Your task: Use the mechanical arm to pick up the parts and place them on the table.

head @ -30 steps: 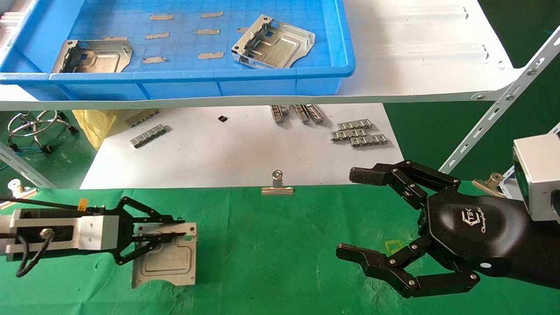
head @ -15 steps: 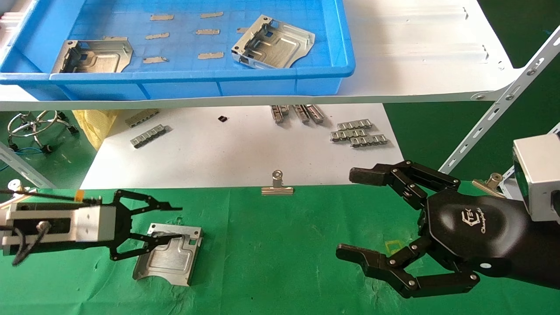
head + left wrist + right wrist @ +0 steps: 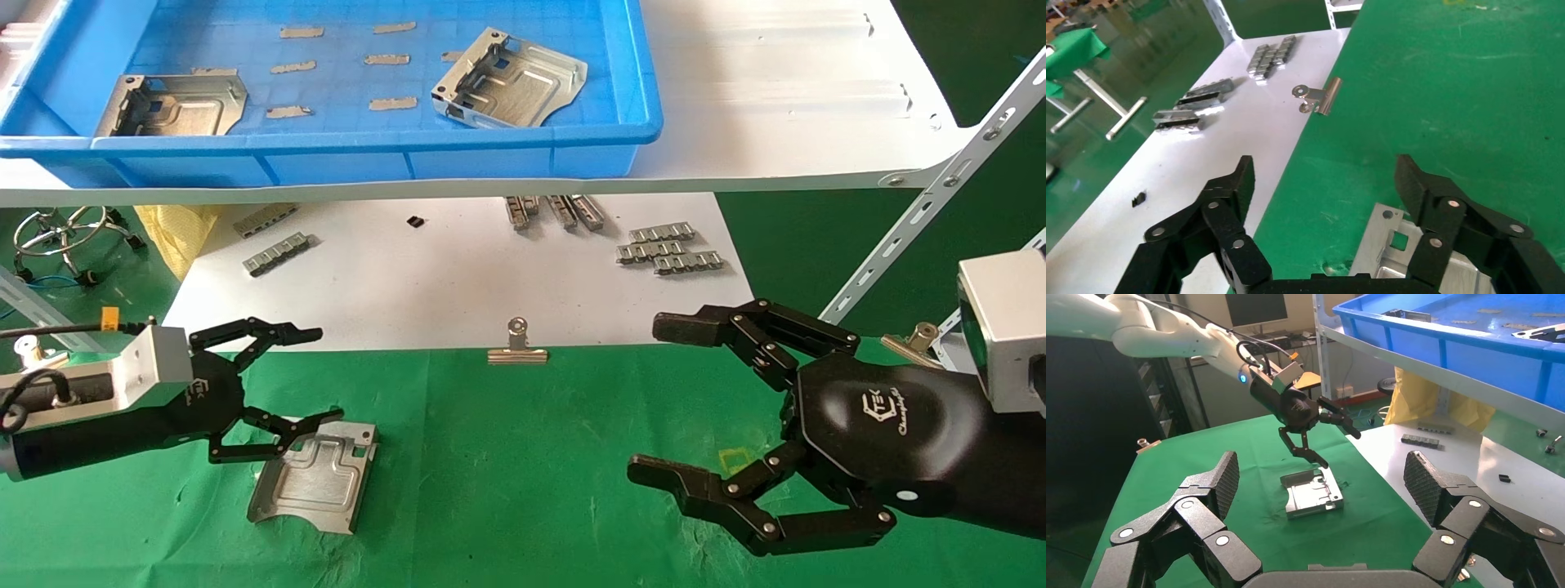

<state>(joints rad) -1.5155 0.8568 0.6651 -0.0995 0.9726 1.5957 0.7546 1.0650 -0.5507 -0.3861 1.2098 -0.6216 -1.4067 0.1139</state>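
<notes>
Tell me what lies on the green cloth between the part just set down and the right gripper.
Nothing: in the head view, the green table is bare between the part and the open right gripper. The binder clip sits farther back.

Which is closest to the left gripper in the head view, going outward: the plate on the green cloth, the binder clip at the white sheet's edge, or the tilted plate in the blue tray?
From the left gripper, open above the table:
1. Plate on the green cloth, right beneath its fingers.
2. Binder clip, toward the middle.
3. Tilted plate in the blue tray, up on the shelf.
</notes>
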